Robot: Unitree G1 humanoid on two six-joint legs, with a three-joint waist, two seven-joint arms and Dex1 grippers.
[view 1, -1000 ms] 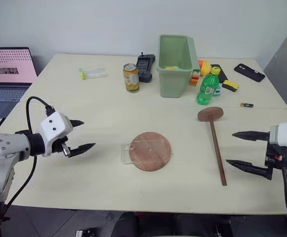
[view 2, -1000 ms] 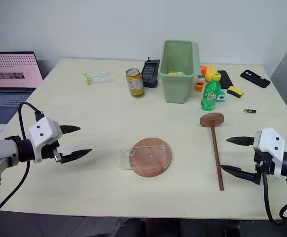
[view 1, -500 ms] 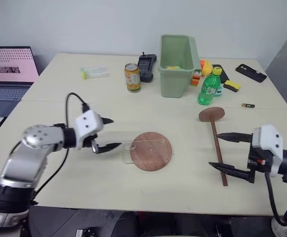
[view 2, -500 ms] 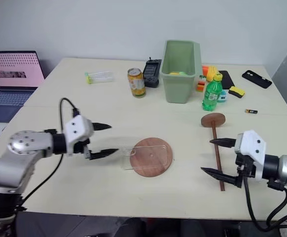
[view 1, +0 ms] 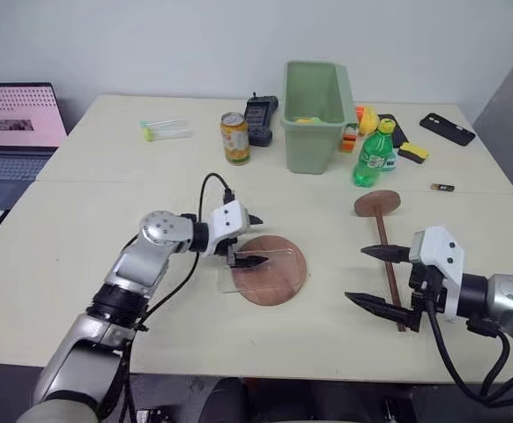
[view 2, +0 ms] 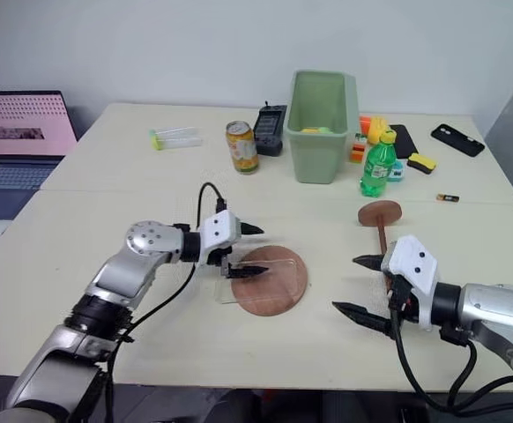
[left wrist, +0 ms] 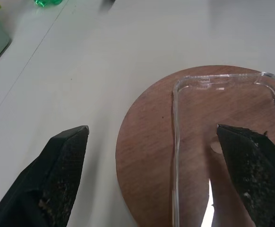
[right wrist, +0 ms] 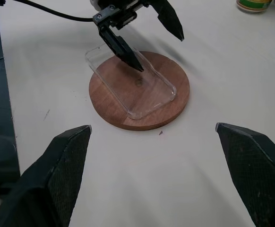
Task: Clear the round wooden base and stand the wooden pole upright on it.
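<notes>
The round wooden base, a flat reddish-brown disc, lies mid-table under a clear phone case. The left gripper is spread wide over the case, contact uncertain. The right gripper, spread, empty, hovers above the wooden pole.

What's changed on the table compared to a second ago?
The left gripper swung in over the clear phone case on the round wooden base, open, gripping nothing. The right gripper moved toward the wooden pole. Case, base and pole stayed put.
</notes>
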